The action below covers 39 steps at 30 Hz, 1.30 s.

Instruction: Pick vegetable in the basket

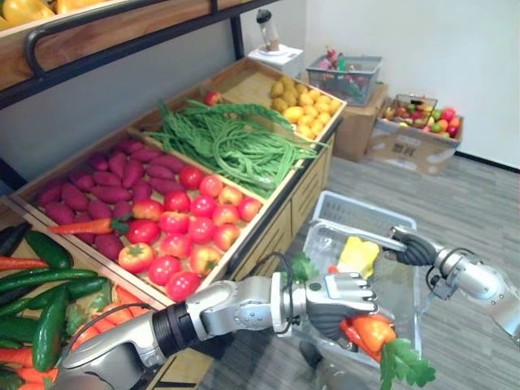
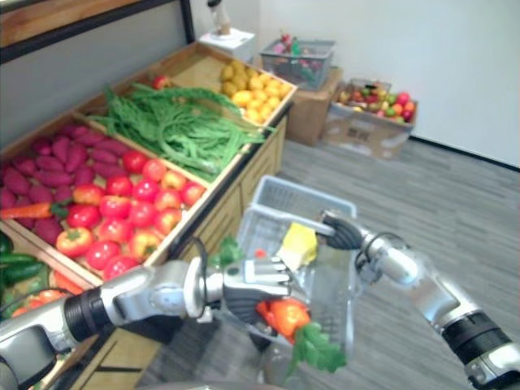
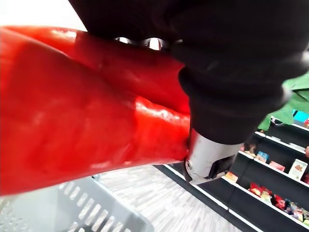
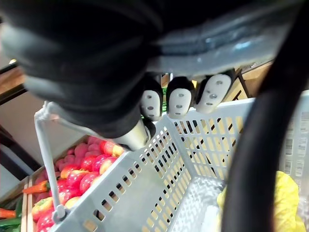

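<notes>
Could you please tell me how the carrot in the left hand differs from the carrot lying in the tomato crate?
The held carrot is gripped in the left hand, fingers curled, at the basket; the crate carrot lies loose among sweet potatoes and tomatoes. The held carrot's leaves hang downward; the crate carrot lies flat. Both are orange with green tops.

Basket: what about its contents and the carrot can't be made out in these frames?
Eye views: the near half of the basket floor is covered by the left hand, shut on the carrot.
The yellow item sits partly behind the handle held by the right hand; its kind is unclear.
Left wrist view: the carrot's tip is cut off by the edge.
</notes>
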Tool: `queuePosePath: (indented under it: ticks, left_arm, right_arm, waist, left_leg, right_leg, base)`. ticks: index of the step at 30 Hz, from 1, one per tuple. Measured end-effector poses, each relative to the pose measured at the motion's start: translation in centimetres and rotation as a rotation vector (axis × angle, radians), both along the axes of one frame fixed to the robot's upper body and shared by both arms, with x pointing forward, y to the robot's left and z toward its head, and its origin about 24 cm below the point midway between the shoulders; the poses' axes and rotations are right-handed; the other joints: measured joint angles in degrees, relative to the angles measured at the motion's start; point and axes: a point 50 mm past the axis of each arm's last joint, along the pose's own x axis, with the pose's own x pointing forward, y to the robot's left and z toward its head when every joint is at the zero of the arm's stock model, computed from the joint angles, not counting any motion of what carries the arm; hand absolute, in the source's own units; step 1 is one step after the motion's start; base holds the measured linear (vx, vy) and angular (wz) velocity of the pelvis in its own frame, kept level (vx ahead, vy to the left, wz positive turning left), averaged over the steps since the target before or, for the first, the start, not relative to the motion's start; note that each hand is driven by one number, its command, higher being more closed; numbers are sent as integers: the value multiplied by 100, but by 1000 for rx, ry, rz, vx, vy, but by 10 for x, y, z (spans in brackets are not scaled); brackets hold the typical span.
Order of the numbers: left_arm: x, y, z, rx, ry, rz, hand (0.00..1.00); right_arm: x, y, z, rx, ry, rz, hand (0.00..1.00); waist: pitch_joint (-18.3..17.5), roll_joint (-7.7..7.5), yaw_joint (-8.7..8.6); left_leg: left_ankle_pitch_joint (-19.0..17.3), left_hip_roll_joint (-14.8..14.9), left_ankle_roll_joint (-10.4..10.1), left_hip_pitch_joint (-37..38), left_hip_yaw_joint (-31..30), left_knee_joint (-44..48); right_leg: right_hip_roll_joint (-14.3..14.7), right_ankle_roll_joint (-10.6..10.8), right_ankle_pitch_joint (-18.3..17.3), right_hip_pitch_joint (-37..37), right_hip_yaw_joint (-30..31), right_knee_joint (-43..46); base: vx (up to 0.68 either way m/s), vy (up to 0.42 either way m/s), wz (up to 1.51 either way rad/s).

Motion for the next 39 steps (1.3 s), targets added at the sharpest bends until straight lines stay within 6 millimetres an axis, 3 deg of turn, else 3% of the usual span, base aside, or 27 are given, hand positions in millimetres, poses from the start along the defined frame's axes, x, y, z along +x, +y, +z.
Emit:
queuePosePath:
  ticks: [6, 13, 24, 25, 31, 39]
  left_arm:
    - [11, -2, -13, 36, 26, 53, 100]
    - [20, -11, -26, 44, 71, 98, 100]
    - [41, -15, -62, 182, 80, 228, 100]
    - [42, -16, -65, 194, 70, 238, 0]
    - [57, -11, -84, 269, 68, 340, 0]
    - [75, 10, -105, 377, 83, 485, 0]
  right_arm:
    - [-6, 20, 0, 12, 17, 102, 100]
    - [-5, 27, 2, 32, 31, 139, 100]
    - [-9, 44, 5, 73, 52, 224, 100]
    - [-9, 45, 6, 80, 53, 224, 100]
    - [-9, 46, 4, 85, 63, 219, 100]
    - [-8, 52, -1, 128, 99, 216, 100]
  waist:
    - [-1, 0, 6]
    - [-16, -2, -13]
    - [-182, -63, -14]
    - [-188, -72, -11]
    - [-193, -85, -15]
    - [-172, -117, -31]
  left_leg:
    - [-6, -26, -3, 95, 162, 27]
    - [-5, -14, -1, 86, 184, 60]
    - [-11, 8, -2, -3, 166, 80]
    - [-11, 8, -2, -10, 166, 80]
    - [-33, 21, 10, -32, 220, 100]
    - [-36, 11, 19, -28, 209, 86]
  right_leg:
    - [78, 6, 5, -6, 138, 11]
    - [123, -29, 32, -48, 135, 11]
    - [94, -29, 35, -114, 122, 13]
    - [95, -29, 35, -122, 122, 14]
    - [98, -57, 1, -192, 118, -19]
    - [75, -30, 35, -186, 107, -97]
  base:
    - [-18, -20, -13]
    - [-12, -20, -4]
    - [-18, -25, 1]
    - [0, 0, 0]
    - [-3, -13, -3]
    - [-2, -6, 0]
